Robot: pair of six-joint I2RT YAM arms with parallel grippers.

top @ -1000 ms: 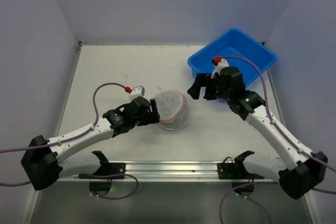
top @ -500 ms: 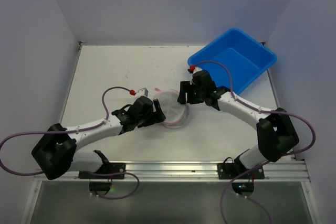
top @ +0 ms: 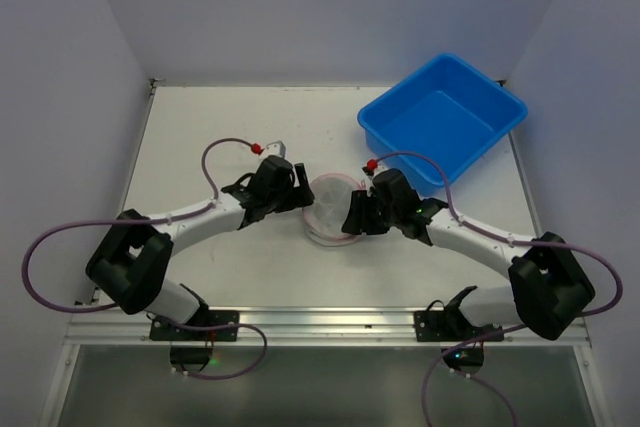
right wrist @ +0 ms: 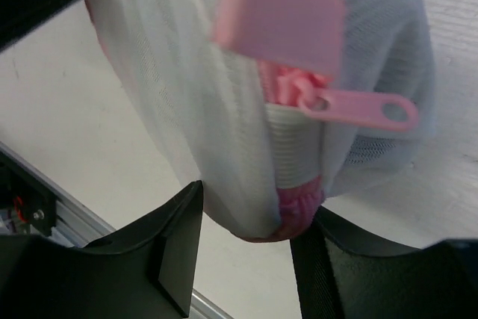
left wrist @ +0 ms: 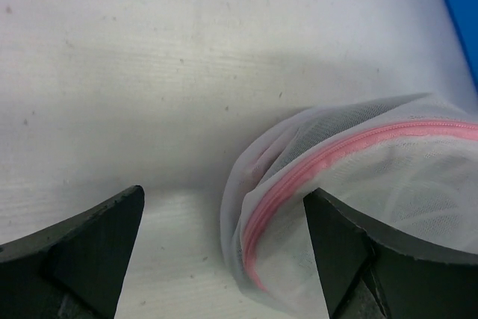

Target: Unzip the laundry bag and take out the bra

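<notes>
Roughly mid-table (top: 200,137), the laundry bag (top: 332,209) lies flat side up between both arms, well apart from the blue bin (top: 440,117) at the far right. The left gripper (left wrist: 224,196) is released, fingers spread at the bag's left rim. The right gripper (right wrist: 246,214) straddles its right edge beside the pink zipper pull (right wrist: 358,106) — whether it squeezes, I cannot tell.

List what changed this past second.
The right gripper swung from the blue plastic bin to the right side of the white mesh laundry bag, partly closed and straddling its zipper end. The left gripper shifted farther along the bag's left side, open. The bag shifted and turned a little; the bin stayed put.
</notes>
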